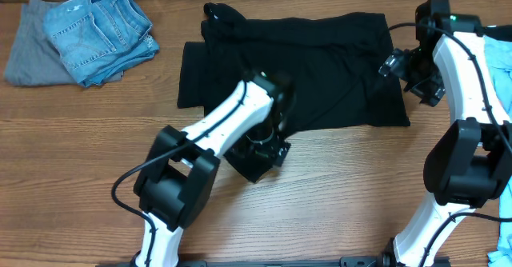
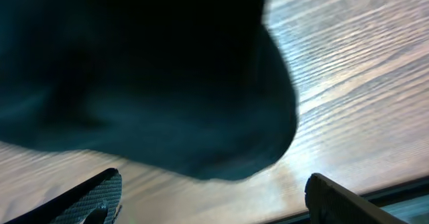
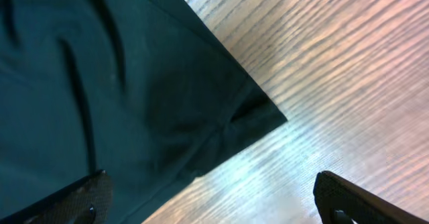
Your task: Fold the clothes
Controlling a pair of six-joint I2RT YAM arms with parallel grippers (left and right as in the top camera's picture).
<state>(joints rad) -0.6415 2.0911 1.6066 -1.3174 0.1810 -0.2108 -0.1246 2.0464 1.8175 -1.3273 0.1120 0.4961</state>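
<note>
A black garment (image 1: 320, 67) lies spread on the wooden table at the middle back, partly folded. My left gripper (image 1: 272, 135) hovers at its near edge; in the left wrist view the jaws (image 2: 214, 197) are open and empty, with the dark cloth edge (image 2: 167, 83) just beyond them. My right gripper (image 1: 396, 63) is over the garment's right edge. In the right wrist view its jaws (image 3: 214, 197) are open and empty, with a corner of the black cloth (image 3: 134, 96) between and beyond them.
Folded blue jeans (image 1: 100, 31) lie on a grey garment (image 1: 28, 55) at the back left. A light blue cloth (image 1: 500, 59) lies at the right edge. Bare wooden table (image 1: 336, 195) spreads in front.
</note>
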